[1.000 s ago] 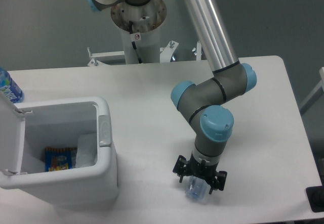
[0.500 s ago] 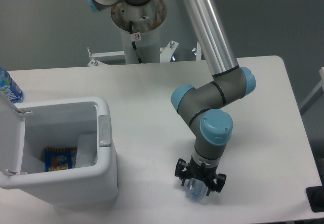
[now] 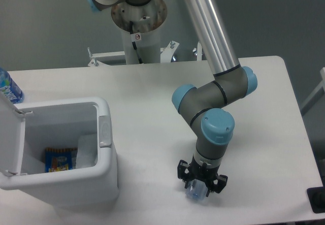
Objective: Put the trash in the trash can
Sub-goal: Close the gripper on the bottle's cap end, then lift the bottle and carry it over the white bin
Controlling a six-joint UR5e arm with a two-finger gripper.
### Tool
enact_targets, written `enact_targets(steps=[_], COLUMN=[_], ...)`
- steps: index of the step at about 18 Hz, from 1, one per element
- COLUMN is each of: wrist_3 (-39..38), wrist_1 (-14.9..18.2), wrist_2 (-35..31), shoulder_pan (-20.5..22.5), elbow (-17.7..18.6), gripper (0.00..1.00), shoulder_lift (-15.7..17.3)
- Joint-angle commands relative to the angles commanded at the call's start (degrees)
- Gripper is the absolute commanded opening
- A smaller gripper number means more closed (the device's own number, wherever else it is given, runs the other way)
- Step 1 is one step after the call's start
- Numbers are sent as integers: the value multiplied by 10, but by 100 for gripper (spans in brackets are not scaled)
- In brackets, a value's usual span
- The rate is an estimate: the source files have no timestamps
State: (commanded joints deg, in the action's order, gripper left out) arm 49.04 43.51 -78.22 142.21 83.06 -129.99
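A slim clear plastic bottle (image 3: 194, 193), part of the trash, lies on the white table (image 3: 152, 88) near its front edge. My gripper (image 3: 199, 189) points straight down over it, its fingers spread to either side of the bottle, and much of the bottle is hidden under them. The jaws stand apart and look open around it. The trash can (image 3: 104, 159) is a boxy white bin at the left with its lid (image 3: 11, 133) swung open. Inside it a white crumpled piece (image 3: 86, 151) lies beside a blue snack packet (image 3: 58, 160).
A blue-labelled bottle (image 3: 7, 88) stands at the far left edge behind the bin. The robot's base column (image 3: 138, 27) rises at the back of the table. A black object (image 3: 317, 199) sits off the table's right front corner.
The gripper has come down a little closer onto the bottle, and its fingers have drawn slightly inward. The bottle and the bin have not moved.
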Motion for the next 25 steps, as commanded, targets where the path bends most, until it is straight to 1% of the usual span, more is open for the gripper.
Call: enact_targets(steps=[2,5,7,17,19,20,22,24,25], wrist_3=[0,-4,-4,-45,-52,-52,-64,-98,-131], wrist_1=[0,0,0,1,1,1,0,0,0], wrist_2=[1,6,17,138,144,145,148,158,162], shoulder_pan=[3,10,21,68,69,69,71,69,66], elbow=[-4,-4,-4,-6,-3,-4,-18,-50,-73], gripper=[65,65,66,65,56,56,56,56,56], shoulder_lift=[4,19,28,105,114,117,124,134,137])
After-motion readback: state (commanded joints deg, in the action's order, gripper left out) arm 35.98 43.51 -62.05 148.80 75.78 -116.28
